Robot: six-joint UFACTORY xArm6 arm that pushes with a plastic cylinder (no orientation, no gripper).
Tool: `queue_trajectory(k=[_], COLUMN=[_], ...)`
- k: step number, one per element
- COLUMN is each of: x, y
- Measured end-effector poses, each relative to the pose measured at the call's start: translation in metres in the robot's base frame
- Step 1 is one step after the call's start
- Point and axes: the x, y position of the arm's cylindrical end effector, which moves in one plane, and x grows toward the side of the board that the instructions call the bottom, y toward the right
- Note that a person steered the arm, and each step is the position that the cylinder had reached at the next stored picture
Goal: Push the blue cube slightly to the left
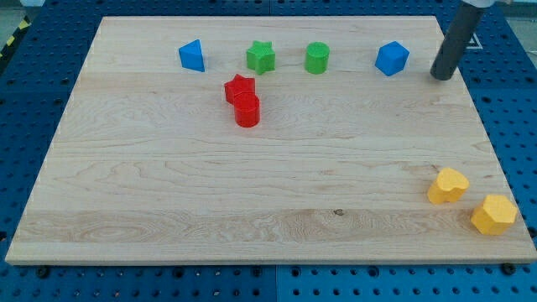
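Note:
The blue cube [392, 59] sits near the view's top right on the wooden board [168, 193]. My tip [441, 76] is on the board just to the cube's right, apart from it by a small gap. A second blue block [192, 56], wedge-like, lies at the top left.
A green star [261, 57] and a green cylinder [317, 58] lie in the top row left of the cube. A red star [239, 88] touches a red cylinder [247, 111] below them. Two yellow blocks [447, 185] [493, 215] sit at the bottom right corner.

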Motion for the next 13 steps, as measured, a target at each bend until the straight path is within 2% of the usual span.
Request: queue_trajectory(k=[2,3,5,9,10,12,13], x=[-0.037,-0.037,-0.037,-0.037,-0.029,0.009,0.009], y=[0.005,0.003,-0.052,-0.075,-0.052,-0.06,-0.062])
